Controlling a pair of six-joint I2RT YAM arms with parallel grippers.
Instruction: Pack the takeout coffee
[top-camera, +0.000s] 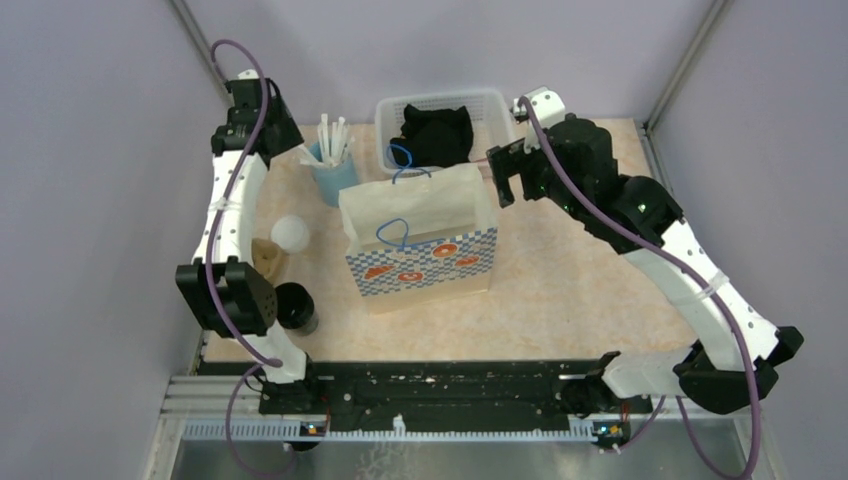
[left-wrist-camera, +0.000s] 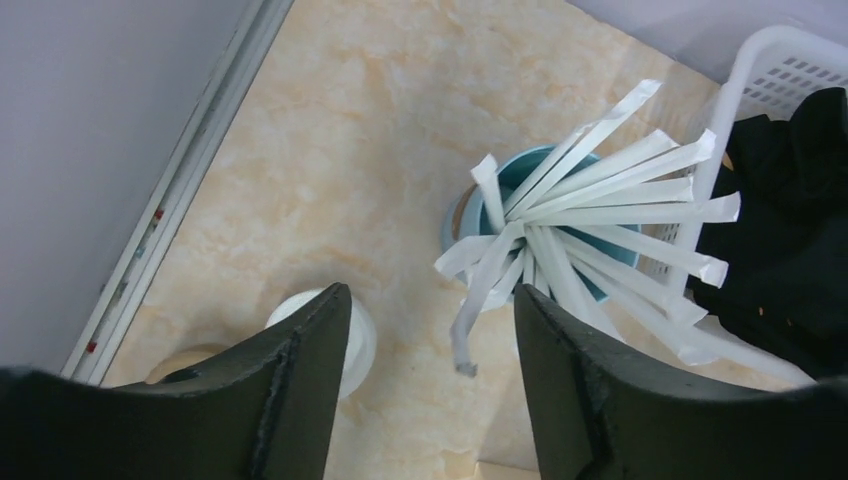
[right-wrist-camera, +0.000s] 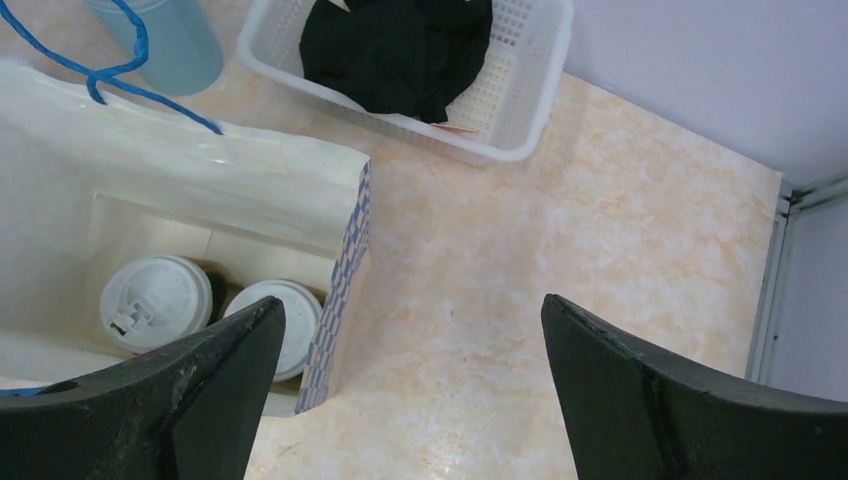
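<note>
Already in bag (right-wrist-camera: 180, 165): 2 white-lidded cups (right-wrist-camera: 156, 302), side by side.

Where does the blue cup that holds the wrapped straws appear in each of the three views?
Top external: the blue cup stands at the back, left of centre, just left of the white basket.
Left wrist: it is right of centre, its straws fanning out; the basket is at the right edge.
Right wrist: it is in the top left corner, cut by the edge.
Shared landmark: the white basket.
</note>
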